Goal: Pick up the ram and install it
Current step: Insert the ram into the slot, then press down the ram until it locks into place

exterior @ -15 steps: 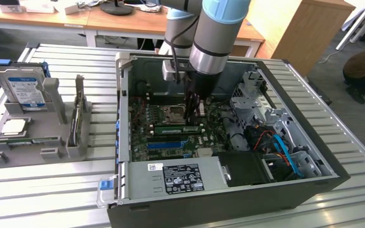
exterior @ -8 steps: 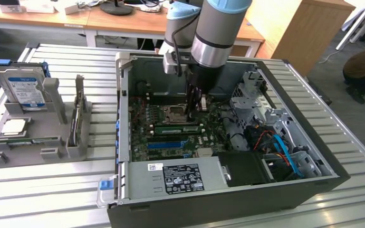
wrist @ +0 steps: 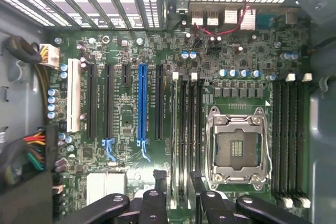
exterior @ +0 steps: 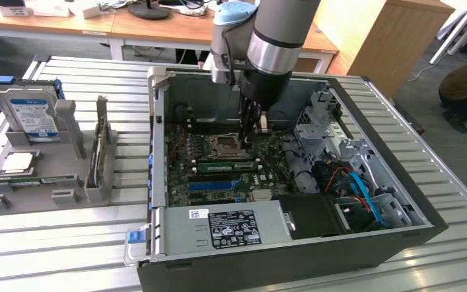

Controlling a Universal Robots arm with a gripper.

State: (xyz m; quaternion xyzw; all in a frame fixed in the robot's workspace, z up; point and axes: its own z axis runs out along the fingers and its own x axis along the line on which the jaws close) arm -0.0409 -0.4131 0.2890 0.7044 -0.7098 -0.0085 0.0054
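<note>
Over the motherboard, the gripper hangs spread, perhaps above the ram.

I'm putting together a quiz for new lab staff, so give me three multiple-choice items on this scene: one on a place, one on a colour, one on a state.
1. Relative to the case, the gripper is:
A) outside it
B) inside it, over the motherboard
C) under it

2. The motherboard's board is:
A) red
B) white
C) green

3. The CPU socket is:
A) empty
B) holding a chip
C) covered by a cooler

Answers:
1 B, it hangs between the case walls above the board.
2 C, green shows between the slots.
3 A, bare contacts show inside its metal frame.
</note>
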